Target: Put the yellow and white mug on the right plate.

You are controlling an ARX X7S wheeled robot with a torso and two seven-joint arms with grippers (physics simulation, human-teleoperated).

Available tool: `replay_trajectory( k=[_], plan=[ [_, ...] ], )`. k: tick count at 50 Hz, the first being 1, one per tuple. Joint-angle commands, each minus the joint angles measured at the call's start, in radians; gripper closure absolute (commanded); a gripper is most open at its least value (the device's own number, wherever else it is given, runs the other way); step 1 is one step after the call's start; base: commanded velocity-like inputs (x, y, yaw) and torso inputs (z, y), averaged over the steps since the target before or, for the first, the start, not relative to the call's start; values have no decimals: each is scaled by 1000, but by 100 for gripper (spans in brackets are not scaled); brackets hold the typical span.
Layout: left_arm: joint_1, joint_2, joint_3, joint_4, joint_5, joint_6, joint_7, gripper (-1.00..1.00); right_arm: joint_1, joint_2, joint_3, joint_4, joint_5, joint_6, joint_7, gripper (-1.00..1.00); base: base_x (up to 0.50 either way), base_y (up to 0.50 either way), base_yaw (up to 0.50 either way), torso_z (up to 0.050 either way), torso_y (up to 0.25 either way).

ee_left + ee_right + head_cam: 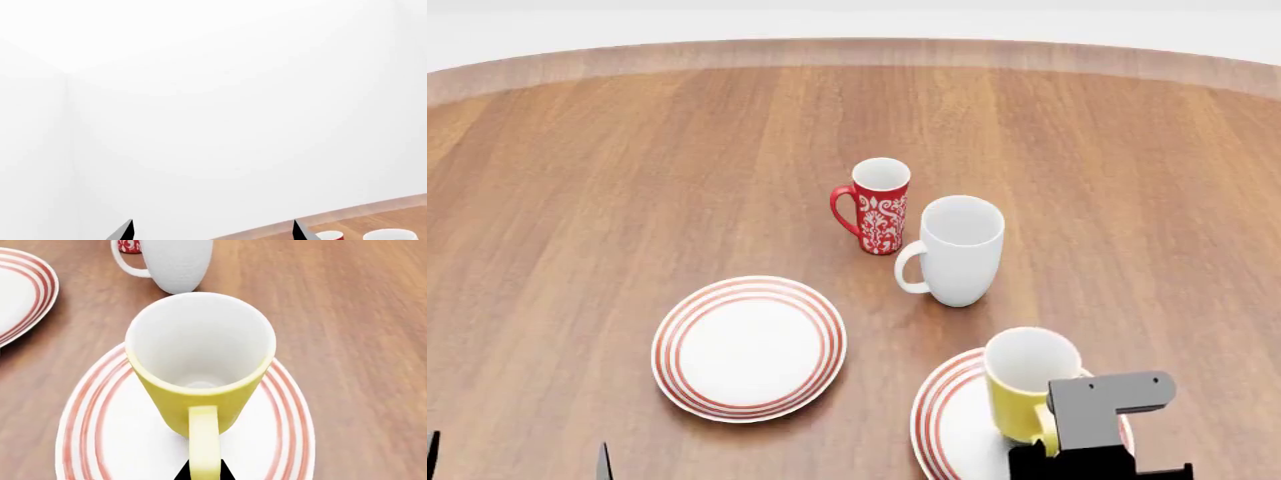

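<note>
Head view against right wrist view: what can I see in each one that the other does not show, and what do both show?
Only the head view shows the whole red patterned mug, the complete left plate, the table's far edge and the left gripper's fingertips. Only the right wrist view shows up close the yellow and white mug's handle between the right gripper's tips, and its empty inside. Both show this mug on the right plate, and the white mug beyond.

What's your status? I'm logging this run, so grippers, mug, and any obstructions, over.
Right gripper shut on the yellow and white mug's handle. Left gripper open, idle. Mug upright over the right plate; contact unclear. White mug just beyond, not blocking.
</note>
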Motion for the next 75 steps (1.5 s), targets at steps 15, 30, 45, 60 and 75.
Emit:
replay_trajectory(
  k=[15, 30, 45, 60, 75],
  plan=[
    [-75, 37, 15, -260, 63, 179, -77, -100, 63, -49, -13, 113, -50, -74, -71, 100, 0, 0, 0, 0, 1],
    [-96, 40, 29, -328, 74, 222, -106, -100, 60, -56, -14, 161, -41, -63, -80, 100, 0, 0, 0, 0, 0],
    [26, -15, -36, 227, -20, -186, 53, -100, 52, -59, -6, 210, -32, -65, -84, 100, 0, 0, 0, 0, 0],
    [7, -12, -20, 142, -29, -125, 36, -100, -26, -24, -15, 46, -9, 14, -86, -100, 0, 0, 0, 0, 0],
    [-10, -7, 1, 41, -18, -42, 8, -100, -142, 29, 19, -232, 55, 129, -42, -100, 0, 0, 0, 0, 0]
  ],
)
